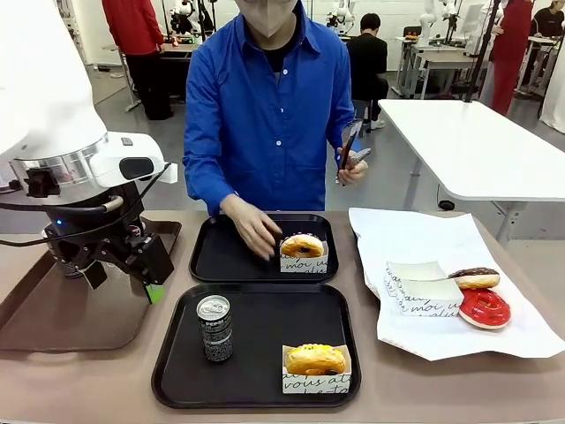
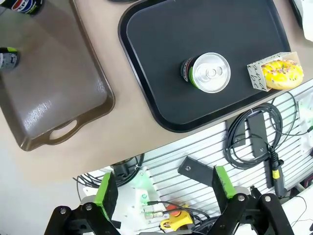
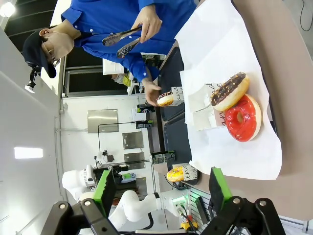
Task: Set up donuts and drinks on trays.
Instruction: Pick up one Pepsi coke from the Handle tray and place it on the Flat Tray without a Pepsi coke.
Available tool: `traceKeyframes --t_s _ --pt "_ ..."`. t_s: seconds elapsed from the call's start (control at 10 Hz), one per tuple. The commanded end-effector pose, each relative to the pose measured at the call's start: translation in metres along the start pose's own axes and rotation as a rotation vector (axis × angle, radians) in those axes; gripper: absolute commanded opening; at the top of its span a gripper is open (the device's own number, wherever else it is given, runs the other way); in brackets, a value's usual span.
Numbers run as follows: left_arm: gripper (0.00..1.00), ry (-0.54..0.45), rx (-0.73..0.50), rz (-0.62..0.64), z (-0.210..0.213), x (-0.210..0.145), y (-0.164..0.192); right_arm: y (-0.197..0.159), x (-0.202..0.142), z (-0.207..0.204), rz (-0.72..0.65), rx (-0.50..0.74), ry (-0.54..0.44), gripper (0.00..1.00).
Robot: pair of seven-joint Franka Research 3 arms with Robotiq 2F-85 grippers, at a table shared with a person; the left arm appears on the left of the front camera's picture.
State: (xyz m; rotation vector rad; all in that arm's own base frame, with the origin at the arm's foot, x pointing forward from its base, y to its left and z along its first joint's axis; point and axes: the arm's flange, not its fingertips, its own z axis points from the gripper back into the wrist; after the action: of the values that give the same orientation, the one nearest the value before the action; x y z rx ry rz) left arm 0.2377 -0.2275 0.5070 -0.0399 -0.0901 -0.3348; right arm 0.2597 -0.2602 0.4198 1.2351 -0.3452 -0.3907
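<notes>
Left gripper (image 2: 164, 190), jaws spread wide and empty, points down over the near edge of the table (image 2: 132, 142). The can (image 2: 9, 58) yet to be served sits on the brown tray (image 2: 58, 112), up and to the left in the wrist view and well apart from the jaws. It is too cropped for us to tell its axis. We judge this arm nearer than the right gripper (image 3: 161, 188), likewise open and empty. The far tray (image 1: 225, 256) holds one donut (image 1: 302, 245) but no drink.
</notes>
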Motion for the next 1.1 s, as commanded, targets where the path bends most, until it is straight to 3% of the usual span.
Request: traceKeyframes --t_s 0.0,0.1,0.3,0.6,0.8,1.0 --pt "1.00 -0.002 -0.010 0.009 0.001 0.003 -0.002 -0.001 0.002 0.000 0.010 0.018 -0.005 1.00" --pt "1.00 0.000 0.000 0.000 0.000 0.000 0.000 -0.001 0.002 0.000 0.010 0.018 -0.005 1.00" --pt "1.00 -0.040 -0.048 0.175 0.025 0.066 0.039 -0.001 0.002 0.000 0.010 0.018 -0.005 1.00" --pt "1.00 -0.104 0.018 0.467 0.048 0.137 0.182 -0.001 0.002 0.000 0.010 0.018 -0.005 1.00" --pt "1.00 -0.117 0.051 0.503 0.054 0.145 0.251 -0.001 0.002 0.000 0.010 0.018 -0.005 1.00" --pt "1.00 -0.131 0.028 0.484 0.043 0.123 0.293 -0.001 0.002 0.000 0.010 0.018 -0.005 1.00"
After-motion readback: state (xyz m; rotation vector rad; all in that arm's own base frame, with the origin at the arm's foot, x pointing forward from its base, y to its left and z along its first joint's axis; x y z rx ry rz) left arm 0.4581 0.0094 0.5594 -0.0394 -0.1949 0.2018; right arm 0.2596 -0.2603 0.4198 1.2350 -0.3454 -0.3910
